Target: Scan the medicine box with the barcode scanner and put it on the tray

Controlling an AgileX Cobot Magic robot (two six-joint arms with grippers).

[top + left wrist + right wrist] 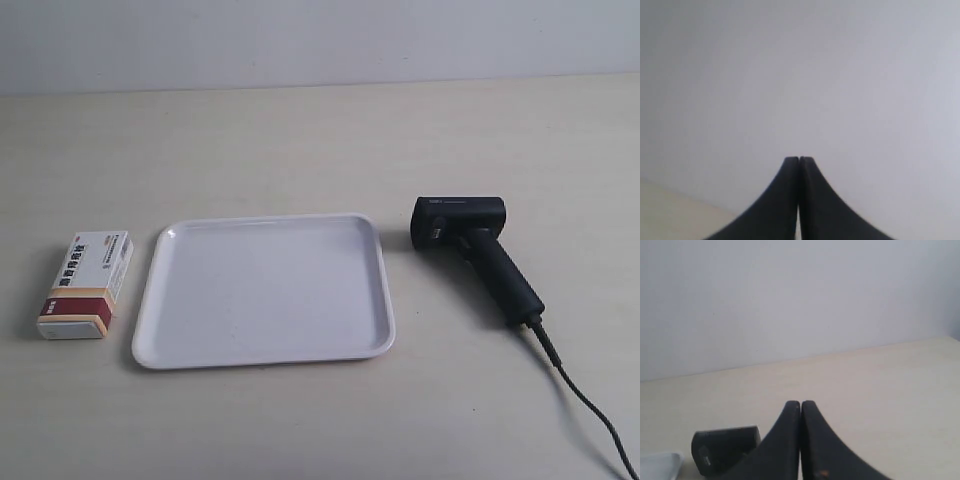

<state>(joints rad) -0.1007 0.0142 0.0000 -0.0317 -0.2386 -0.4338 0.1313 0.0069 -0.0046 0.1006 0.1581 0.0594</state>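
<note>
Both claws clenched empty, left claw facing only wall, right claw with scanner still well below its tips; box lies beside tray, neither claw near it.

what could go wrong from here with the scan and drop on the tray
1. The barcode scanner trails a cable across the table; lifting it could drag the cable or tug the scanner askew.
2. The medicine box lies flat close beside the tray rim, so a grasp may nudge the tray.
3. Both the left gripper and right gripper are shut; they must open before either pick.
</note>
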